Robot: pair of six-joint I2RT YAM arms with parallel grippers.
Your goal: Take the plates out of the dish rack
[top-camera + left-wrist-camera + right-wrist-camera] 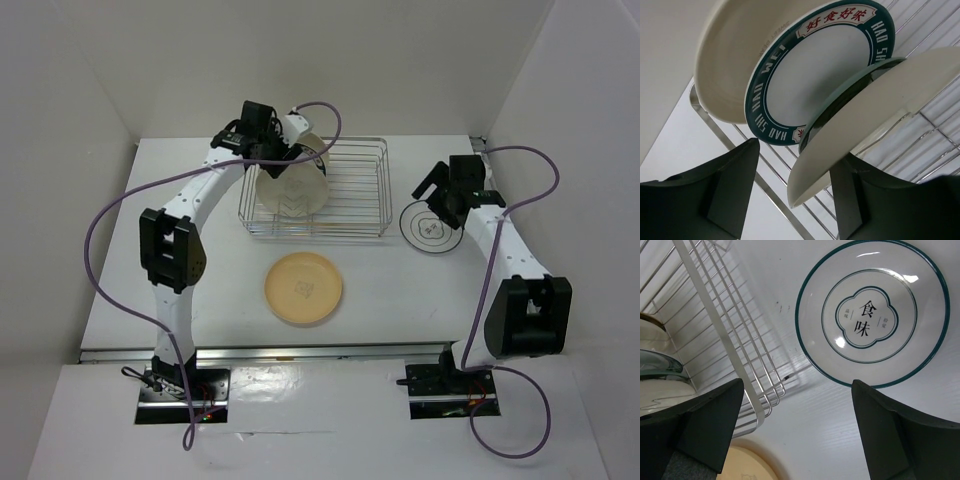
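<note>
The dish rack (345, 195) stands mid-table with several plates upright in its left part (290, 190). My left gripper (293, 158) hangs over them, open. In the left wrist view its jaws (795, 195) straddle the lower rim of a cream plate (910, 80), which lies close to the right finger (860, 200) and well apart from the left one. Behind stand a white plate with a dark green rim (815, 75) and a larger cream plate (735, 60). My right gripper (432, 192) (797, 430) is open and empty above a white, green-rimmed plate (428, 228) (872, 315) lying flat on the table.
A tan plate (303, 288) (740, 465) lies flat on the table in front of the rack. The rack's wire rail (770, 194) (717, 325) runs near both grippers. White walls enclose the table on three sides.
</note>
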